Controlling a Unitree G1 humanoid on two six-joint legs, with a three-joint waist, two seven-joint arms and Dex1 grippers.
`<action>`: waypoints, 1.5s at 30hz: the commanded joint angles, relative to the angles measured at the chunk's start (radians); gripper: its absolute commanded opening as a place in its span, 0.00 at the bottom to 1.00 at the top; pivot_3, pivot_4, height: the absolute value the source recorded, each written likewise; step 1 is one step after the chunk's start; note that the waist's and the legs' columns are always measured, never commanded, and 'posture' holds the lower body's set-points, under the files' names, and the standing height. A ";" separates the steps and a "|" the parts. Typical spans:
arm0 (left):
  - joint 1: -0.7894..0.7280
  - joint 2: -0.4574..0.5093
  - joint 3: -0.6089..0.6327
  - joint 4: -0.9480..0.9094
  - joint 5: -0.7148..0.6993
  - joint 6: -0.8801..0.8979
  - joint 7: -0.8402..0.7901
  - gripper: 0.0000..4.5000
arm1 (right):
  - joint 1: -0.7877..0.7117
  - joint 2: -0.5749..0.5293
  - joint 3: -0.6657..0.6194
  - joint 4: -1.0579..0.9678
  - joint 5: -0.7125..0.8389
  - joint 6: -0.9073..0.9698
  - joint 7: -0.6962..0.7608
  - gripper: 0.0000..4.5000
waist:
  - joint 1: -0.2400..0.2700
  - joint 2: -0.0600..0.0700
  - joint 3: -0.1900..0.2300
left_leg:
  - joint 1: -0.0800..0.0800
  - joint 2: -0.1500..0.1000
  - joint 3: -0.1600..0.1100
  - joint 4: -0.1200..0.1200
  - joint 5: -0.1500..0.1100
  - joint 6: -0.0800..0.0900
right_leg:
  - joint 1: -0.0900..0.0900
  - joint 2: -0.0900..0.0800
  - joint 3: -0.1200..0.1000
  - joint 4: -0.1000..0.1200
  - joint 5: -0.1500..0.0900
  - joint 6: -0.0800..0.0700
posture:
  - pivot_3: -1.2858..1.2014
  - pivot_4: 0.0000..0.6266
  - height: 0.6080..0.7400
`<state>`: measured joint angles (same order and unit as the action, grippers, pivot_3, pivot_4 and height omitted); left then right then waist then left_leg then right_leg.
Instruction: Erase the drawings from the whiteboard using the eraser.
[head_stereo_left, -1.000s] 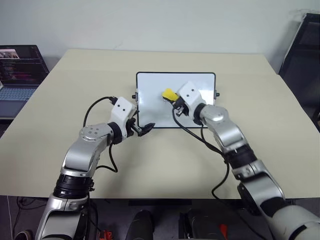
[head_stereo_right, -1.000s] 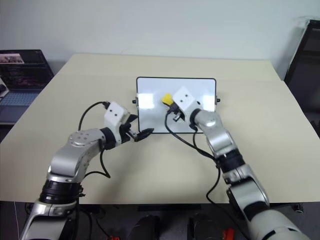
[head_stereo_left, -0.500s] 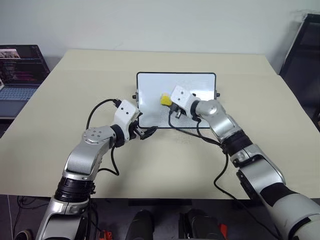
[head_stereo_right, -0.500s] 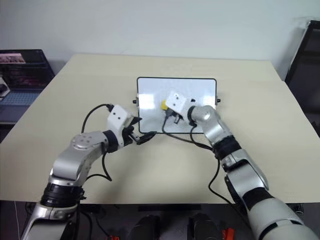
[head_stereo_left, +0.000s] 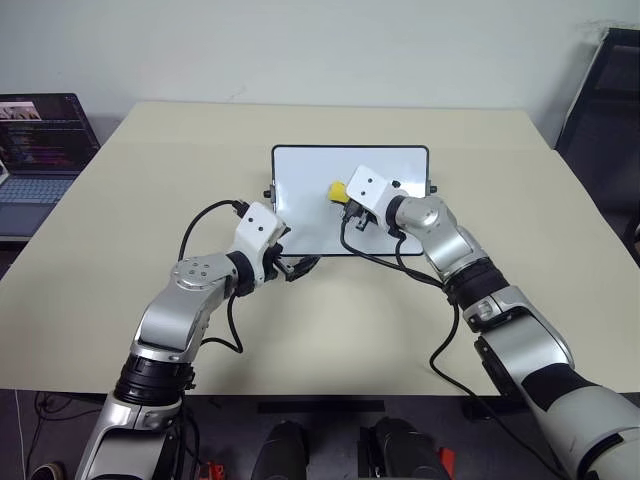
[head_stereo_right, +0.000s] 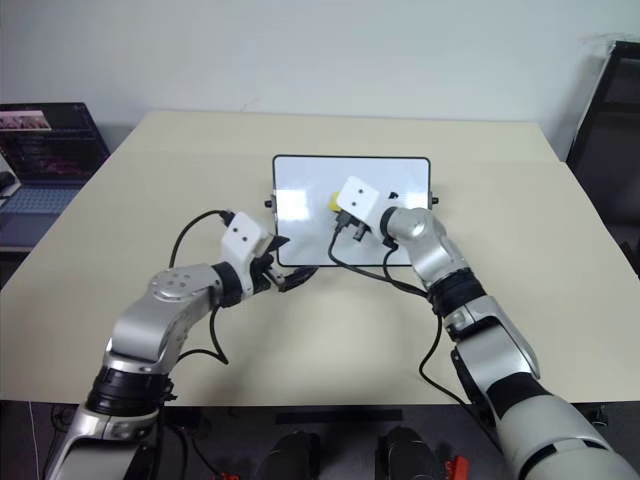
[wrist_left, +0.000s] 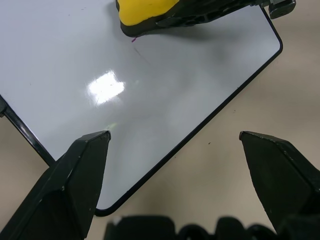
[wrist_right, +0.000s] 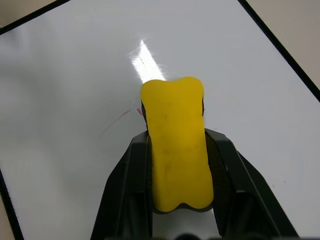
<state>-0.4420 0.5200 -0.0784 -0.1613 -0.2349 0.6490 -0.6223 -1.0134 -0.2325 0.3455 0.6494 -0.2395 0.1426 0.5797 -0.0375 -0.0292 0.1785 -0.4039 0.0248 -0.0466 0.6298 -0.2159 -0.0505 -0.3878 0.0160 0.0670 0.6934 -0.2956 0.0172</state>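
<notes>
Right wrist view: the right gripper (wrist_right: 176, 150) clamps the eraser (wrist_right: 176, 145) by its long sides, flat on the whiteboard (head_stereo_left: 300, 190) mid-bench. Judged light, slightly soft; side grip suits. Left gripper (wrist_left: 175, 145) wide, near corner.

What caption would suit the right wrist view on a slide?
Right pincer shut on the yellow eraser, pressed to the whiteboard beside a faint pen mark.

- From the head, our two eye views look forward and down over the table (head_stereo_left: 120, 210), sharing the whiteboard (head_stereo_left: 310, 215).
- Our wrist views sit close above that whiteboard, both catching the eraser (wrist_right: 176, 145).
</notes>
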 joint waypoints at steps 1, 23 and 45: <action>-0.016 -0.002 0.003 -0.050 -0.004 -0.002 0.000 1.00 | 0.049 -0.034 0.049 -0.064 -0.025 0.031 0.106 0.24 | 0.000 0.000 0.000 | 0.000 0.000 0.000 0.000 0.000 0.000 | 0.000 0.000 0.000 0.000 0.000 0.000 | 0.52 0.24 1.00; -0.014 0.000 -0.001 -0.056 -0.004 -0.001 -0.003 1.00 | 0.035 -0.043 0.059 -0.011 -0.069 -0.074 0.072 0.24 | -0.014 0.000 0.000 | 0.002 0.000 0.002 -0.001 0.000 0.000 | 0.001 0.000 0.002 0.001 0.000 0.000 | 0.52 0.24 1.00; 0.001 -0.013 -0.007 -0.061 -0.005 -0.005 0.003 1.00 | 0.080 -0.047 0.074 -0.093 -0.092 -0.034 0.109 0.24 | -0.019 0.000 0.000 | 0.003 0.000 0.002 -0.001 0.000 0.000 | 0.001 0.000 0.002 0.001 0.000 0.000 | 0.52 0.24 1.00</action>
<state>-0.4351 0.5093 -0.0920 -0.1827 -0.2362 0.6496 -0.6217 -0.9457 -0.2667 0.4134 0.5767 -0.3307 0.0858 0.6579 -0.0564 -0.0293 0.1786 -0.4013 0.0250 -0.0447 0.6292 -0.2159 -0.0506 -0.3867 0.0163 0.0692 0.6945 -0.2959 0.0172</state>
